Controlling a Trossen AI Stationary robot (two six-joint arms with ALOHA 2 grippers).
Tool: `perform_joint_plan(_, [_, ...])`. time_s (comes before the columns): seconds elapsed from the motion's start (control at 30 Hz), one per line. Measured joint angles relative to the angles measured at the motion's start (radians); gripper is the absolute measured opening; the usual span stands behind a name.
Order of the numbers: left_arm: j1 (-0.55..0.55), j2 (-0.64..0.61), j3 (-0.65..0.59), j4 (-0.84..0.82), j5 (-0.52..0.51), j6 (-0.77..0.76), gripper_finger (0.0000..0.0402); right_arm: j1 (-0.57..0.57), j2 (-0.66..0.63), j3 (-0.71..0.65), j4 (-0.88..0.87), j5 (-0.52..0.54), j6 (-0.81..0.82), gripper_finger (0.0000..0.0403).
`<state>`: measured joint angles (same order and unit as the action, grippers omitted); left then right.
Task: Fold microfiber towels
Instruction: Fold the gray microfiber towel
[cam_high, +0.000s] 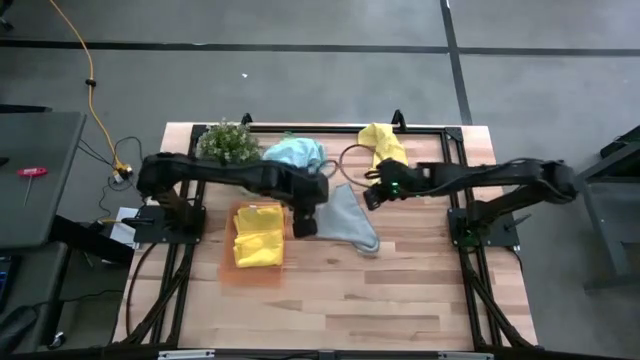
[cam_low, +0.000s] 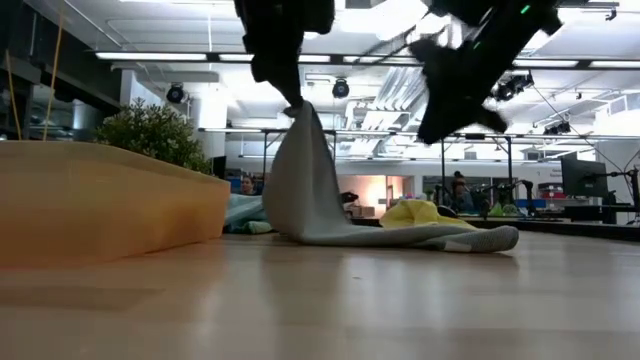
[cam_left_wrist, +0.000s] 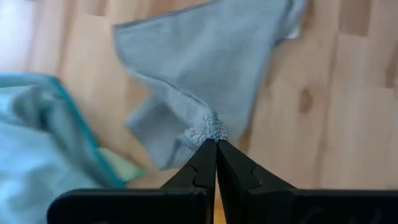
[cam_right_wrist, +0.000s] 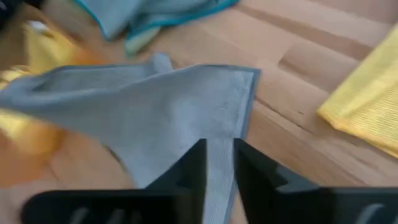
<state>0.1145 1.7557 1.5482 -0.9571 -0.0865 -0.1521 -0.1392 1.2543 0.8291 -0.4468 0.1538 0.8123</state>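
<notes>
A grey towel (cam_high: 352, 222) lies mid-table, one end raised by my left gripper (cam_high: 303, 225), which is shut on it. The rest of the cloth rests flat on the wood. My right gripper (cam_high: 370, 197) hangs above the towel's far right part (cam_right_wrist: 155, 106), its fingers a narrow gap apart and touching nothing. A folded yellow towel (cam_high: 258, 235) lies on the orange tray (cam_high: 228, 268). A light blue towel (cam_high: 295, 152) and another yellow towel (cam_high: 383, 143) lie crumpled near the far edge. My left gripper pinches a bunched bit of the grey towel's edge (cam_left_wrist: 213, 129) between its two fingertips, coming from above and slanting down. The cloth hangs from the fingers like a tent (cam_low: 305, 170), and its lower part (cam_low: 430, 238) lies on the table.
A small bushy plant (cam_high: 228, 142) stands at the far left next to the blue towel. A black frame rail (cam_high: 430, 128) runs along the far edge. Bare wood (cam_high: 380, 300) stretches across the near half of the table.
</notes>
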Motion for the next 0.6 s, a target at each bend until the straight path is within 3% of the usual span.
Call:
perform_joint_plan(0.27, [-0.094, 0.031, 0.0, 0.052, -0.001, -0.094, 0.0, -0.106, 0.324, 0.0, 0.335, -0.044, -0.182, 0.0177])
perform_joint_plan(0.43, [-0.112, 0.028, 0.0, 0.041, -0.004, -0.134, 0.0, -0.164, 0.475, 0.0, 0.506, -0.183, -0.296, 0.0196])
perform_joint_plan(0.6, [-0.125, 0.028, 0.0, 0.032, -0.004, -0.159, 0.0, -0.186, 0.519, 0.0, 0.492, -0.241, -0.484, 0.0197])
